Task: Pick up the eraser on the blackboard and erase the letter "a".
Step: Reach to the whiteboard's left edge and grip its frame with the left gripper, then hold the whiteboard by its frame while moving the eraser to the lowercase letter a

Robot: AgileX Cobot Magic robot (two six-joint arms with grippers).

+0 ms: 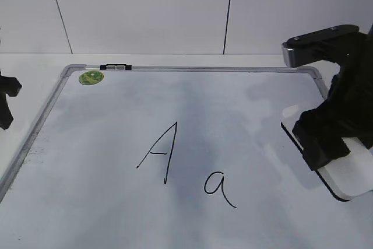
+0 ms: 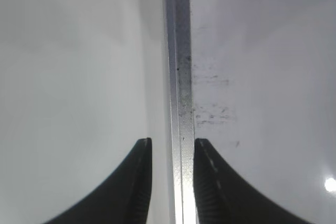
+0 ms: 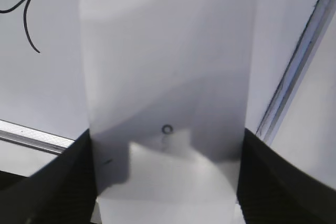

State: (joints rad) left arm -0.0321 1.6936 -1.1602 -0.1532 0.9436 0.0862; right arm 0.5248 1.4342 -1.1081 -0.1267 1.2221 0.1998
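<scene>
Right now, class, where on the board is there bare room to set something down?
Free: the blackboard between green sticker and capital "A"; also above both letters. Crowded: right edge, where the right pincer straddles the eraser beside "a".

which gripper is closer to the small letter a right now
Right. The right gripper sits astride the eraser just right of the letter "a"; the left gripper sits off the blackboard's far left edge.
</scene>
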